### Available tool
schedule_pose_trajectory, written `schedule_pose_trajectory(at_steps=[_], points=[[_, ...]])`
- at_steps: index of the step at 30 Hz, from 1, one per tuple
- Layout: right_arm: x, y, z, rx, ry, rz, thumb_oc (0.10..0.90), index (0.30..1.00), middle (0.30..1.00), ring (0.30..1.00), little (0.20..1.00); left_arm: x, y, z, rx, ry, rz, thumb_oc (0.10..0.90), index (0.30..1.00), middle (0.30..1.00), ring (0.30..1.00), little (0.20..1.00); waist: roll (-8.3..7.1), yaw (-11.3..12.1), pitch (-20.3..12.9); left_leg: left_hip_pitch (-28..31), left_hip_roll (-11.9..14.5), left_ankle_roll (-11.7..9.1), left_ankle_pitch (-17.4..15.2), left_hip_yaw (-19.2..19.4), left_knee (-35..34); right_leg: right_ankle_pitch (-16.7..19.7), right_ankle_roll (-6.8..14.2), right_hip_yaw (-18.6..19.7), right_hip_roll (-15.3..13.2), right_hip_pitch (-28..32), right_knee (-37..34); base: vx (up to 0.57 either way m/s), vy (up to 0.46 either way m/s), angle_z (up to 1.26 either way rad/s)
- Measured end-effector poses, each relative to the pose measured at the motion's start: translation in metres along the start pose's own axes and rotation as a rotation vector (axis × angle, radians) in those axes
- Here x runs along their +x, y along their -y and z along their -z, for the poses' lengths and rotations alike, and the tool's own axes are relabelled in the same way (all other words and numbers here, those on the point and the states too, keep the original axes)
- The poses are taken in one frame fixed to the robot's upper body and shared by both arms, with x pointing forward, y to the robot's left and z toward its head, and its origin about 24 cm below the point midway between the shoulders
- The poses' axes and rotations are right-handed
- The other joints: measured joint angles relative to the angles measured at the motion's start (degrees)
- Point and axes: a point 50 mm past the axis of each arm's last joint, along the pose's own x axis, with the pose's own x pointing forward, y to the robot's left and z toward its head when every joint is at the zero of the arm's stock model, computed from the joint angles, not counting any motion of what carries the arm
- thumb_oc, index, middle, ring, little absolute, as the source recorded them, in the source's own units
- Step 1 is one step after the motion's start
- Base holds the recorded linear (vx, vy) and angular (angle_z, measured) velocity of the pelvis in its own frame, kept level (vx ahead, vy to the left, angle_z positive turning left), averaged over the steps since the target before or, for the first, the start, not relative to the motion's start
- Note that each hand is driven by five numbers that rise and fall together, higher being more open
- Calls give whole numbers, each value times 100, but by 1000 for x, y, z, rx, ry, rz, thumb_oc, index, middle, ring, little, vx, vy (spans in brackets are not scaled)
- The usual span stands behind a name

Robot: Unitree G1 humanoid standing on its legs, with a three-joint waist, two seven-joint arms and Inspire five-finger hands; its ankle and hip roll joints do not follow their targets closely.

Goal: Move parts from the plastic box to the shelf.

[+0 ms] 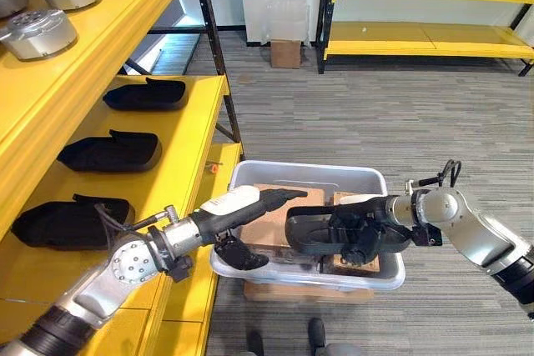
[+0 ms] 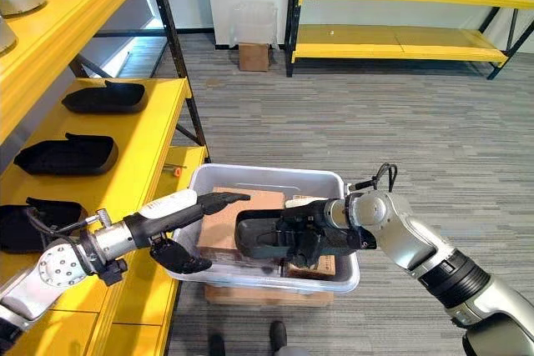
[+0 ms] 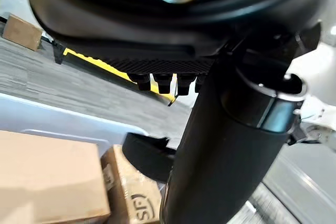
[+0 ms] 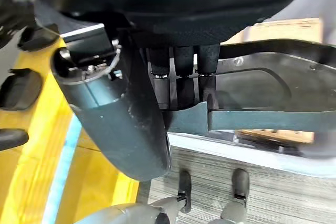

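Right wrist view: right hand [image 4: 178, 72] fingers curled around black part [image 1: 313, 235] above plastic box [image 1: 250, 174]; left hand [image 1: 250, 206] open alongside.

We see a bright yellow shelf [image 1: 179, 135] on a black frame at left, carrying three matte black parts [image 1: 111, 152] and, higher up, silver-grey metal discs [image 1: 37, 33]. The box [image 1: 310, 174] is pale translucent grey, with tan cardboard cartons [image 1: 279, 206] inside. A black part [image 2: 267, 238] sits in the dark right hand [image 2: 313, 235]; the left hand [image 1: 250, 202] is dark under a white cover. The floor [image 1: 375, 114] is grey carpet with fine streaks. A far shelf [image 1: 425, 39] is yellow too.
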Motion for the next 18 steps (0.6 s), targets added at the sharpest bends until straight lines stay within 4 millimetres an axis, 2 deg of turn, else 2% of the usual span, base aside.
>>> schedule_pose_trajectory(at_steps=[5, 11, 16, 18], points=[[6, -6, -7, -2, 44, -59, 400, 300, 300, 300, 300, 1, 5, -3, 7, 38, -22, 900, 1000, 1000, 1000, 1000, 17, -42, -10, 22, 5, 5, -4, 72, 0, 16, -10, 75, 9, -9, 0, -11, -8, -7], [26, -16, -26, -30, 114, -116, 400, 300, 300, 300, 300, 26, 10, -10, 66, 111, -31, 900, 1000, 1000, 1000, 1000, 82, -48, -58, 37, 8, 0, 2, 88, 1, 40, -33, 87, 15, -3, 0, -4, -4, -1], [28, -18, -24, -21, 87, -131, 400, 300, 300, 300, 300, 30, 20, -4, 102, 97, -33, 900, 1000, 1000, 1000, 1000, 90, -42, -74, 37, 10, 0, 2, 91, 1, 41, -35, 92, 18, -5, 0, -15, -2, 0], [36, -20, -19, 17, 70, -154, 400, 300, 300, 300, 300, 33, 27, -2, 135, 91, -37, 900, 1000, 1000, 1000, 1000, 76, -41, -110, 38, 11, 0, 2, 92, 1, 41, -35, 94, 19, -5, 0, 0, 0, 0]])
